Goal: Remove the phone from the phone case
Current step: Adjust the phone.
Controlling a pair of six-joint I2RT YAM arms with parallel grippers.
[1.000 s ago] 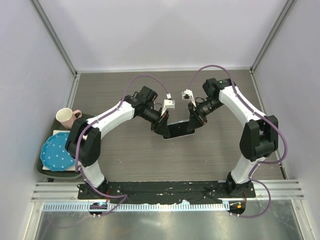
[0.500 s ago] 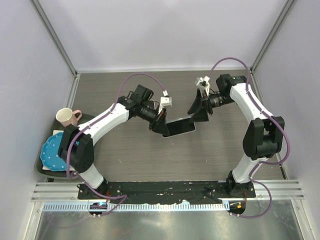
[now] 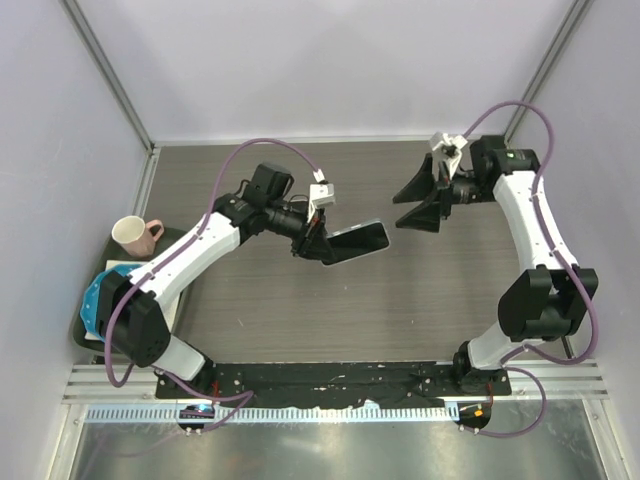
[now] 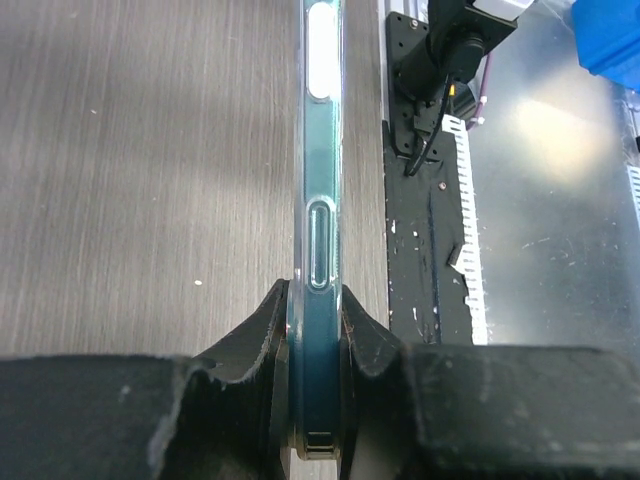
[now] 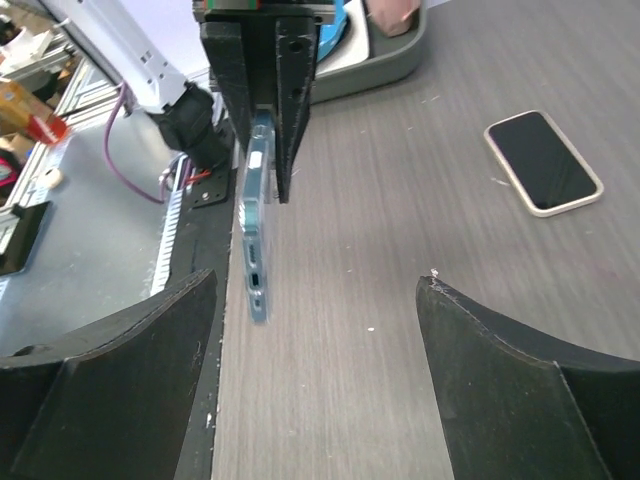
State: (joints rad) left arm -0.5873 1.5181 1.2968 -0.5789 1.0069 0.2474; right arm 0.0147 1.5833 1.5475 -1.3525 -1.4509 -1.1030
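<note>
- The left gripper [image 4: 315, 305] clamps 1 end of the phone case [image 3: 355, 241], held above the table [image 3: 400, 310].
- The case's long axis points toward the right gripper [image 3: 413, 207], which gapes empty.
- 1 phone [image 5: 543, 162] lies flat on the table.

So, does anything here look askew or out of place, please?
Nothing damaged. Oddly, a black pale-rimmed phone lies flat on the wood-grain table, while the left gripper clamps a translucent teal phone case.
</note>
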